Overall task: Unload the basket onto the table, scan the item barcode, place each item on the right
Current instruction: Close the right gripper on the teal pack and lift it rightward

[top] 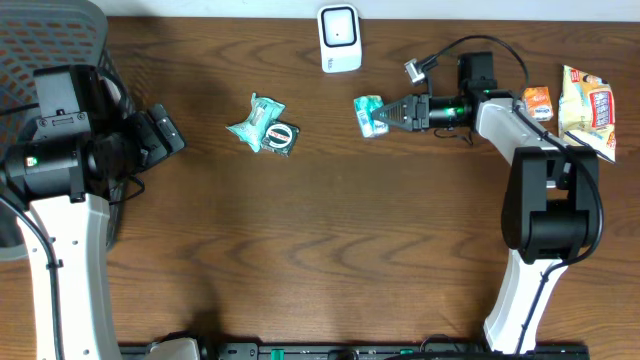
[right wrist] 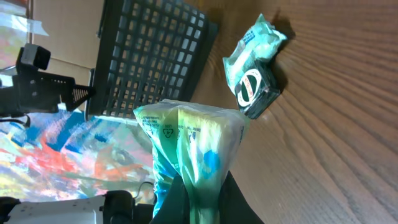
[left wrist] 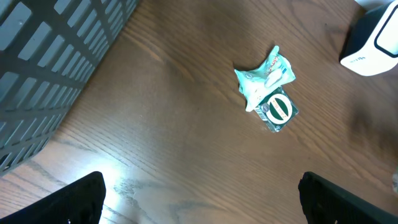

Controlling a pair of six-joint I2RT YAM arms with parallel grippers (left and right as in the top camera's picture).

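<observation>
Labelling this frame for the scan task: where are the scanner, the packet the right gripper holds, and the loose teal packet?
scanner (top: 339,38): overhead view, middle of its white face.
held packet (right wrist: 191,147): right wrist view, middle of its crinkled front.
loose teal packet (left wrist: 264,77): left wrist view, its pale wrapper's middle.

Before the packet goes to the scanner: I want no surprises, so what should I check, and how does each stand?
1. Right pincer shut on the teal packet: ok.
2. White scanner with nothing in front of it: ok.
3. Barcode turned toward the scanner: cannot tell.
4. Left pincer open, empty, away from the scanner: ok.
5. Loose teal wrapper lies off the path to the scanner: ok.
</observation>
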